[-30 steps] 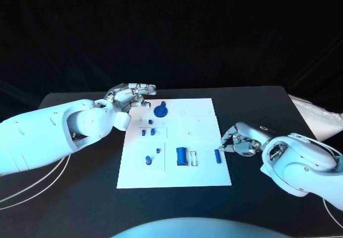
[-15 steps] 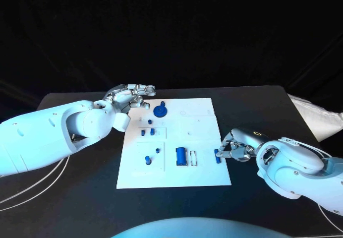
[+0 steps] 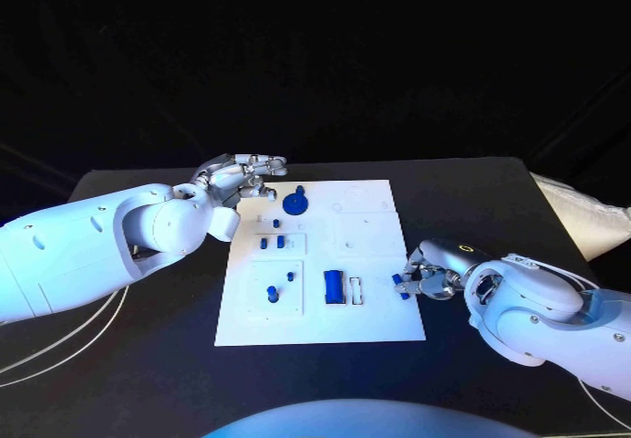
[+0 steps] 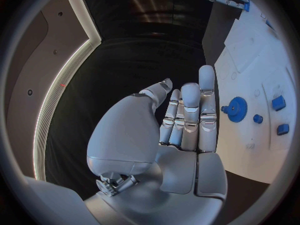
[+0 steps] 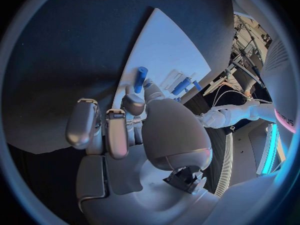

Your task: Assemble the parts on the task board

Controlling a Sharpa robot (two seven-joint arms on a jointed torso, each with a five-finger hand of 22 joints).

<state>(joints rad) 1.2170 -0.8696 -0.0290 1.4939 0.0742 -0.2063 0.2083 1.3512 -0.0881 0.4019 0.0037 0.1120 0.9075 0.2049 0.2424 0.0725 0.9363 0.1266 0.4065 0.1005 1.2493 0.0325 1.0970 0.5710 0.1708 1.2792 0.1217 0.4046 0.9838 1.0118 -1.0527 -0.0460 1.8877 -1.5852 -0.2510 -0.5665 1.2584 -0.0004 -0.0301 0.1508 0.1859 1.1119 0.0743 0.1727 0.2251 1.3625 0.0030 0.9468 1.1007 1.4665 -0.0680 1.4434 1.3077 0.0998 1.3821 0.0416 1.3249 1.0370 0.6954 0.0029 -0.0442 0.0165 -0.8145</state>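
The white task board point(image 3: 375, 315) lies mid-table. My right hand point(image 3: 429, 273) sits at the board's right edge and pinches a short blue peg point(image 3: 398, 281) between thumb and a finger. In the right wrist view the peg point(image 5: 140, 79) sticks out beyond the fingertips point(image 5: 133, 103), over the board point(image 5: 169, 50). My left hand point(image 3: 242, 175) hovers by the board's far left corner, fingers straight and holding nothing; the left wrist view has this hand point(image 4: 184, 122) next to the blue gear point(image 4: 237, 108).
On the board stand a blue gear point(image 3: 296, 203), a blue block point(image 3: 334, 287) beside a white slot, and several small blue pieces point(image 3: 271, 243) in the left column. Black table point(image 3: 158, 347) surrounds the board. A white bag point(image 3: 585, 214) lies at the right edge.
My right hand was already shut at the board's edge by the blue peg; it has since shifted only a little and slightly down. The left hand has stayed put.
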